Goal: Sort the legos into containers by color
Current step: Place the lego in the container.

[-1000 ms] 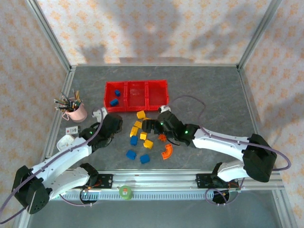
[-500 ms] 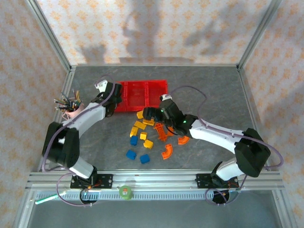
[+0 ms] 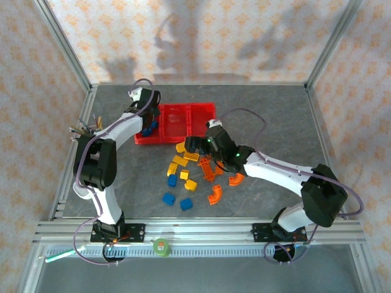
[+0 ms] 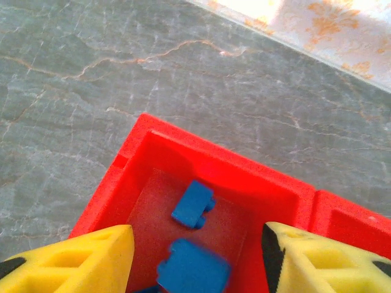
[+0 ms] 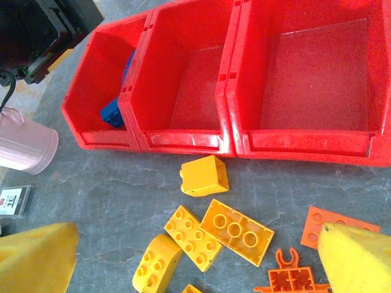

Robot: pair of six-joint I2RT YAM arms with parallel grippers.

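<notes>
The red containers (image 3: 183, 107) lie at the back of the table as three joined bins. My left gripper (image 4: 197, 244) hangs open over the left bin (image 4: 146, 131). A blurred blue lego (image 4: 192, 268) sits loose between and below its yellow fingers (image 4: 79, 262), beside another blue lego (image 4: 193, 204) on the bin floor. My right gripper (image 5: 198, 235) is open just in front of the containers (image 5: 183, 141), above yellow legos (image 5: 235, 231). A yellow block (image 5: 204, 175) lies nearer the tray. Blue legos (image 3: 168, 198) and orange arches (image 3: 214, 194) lie on the table.
A pink cup (image 5: 24, 146) with pens (image 3: 82, 128) stands left of the tray, partly behind my left arm, with a small white card (image 5: 13, 201) near it. Flat orange pieces (image 5: 330, 226) lie by my right finger. Metal frame posts border the table.
My left arm swung from the loose pile up to the left bin, and its jaws parted, letting go of a blue lego. The right gripper edged toward the tray, staying open.
</notes>
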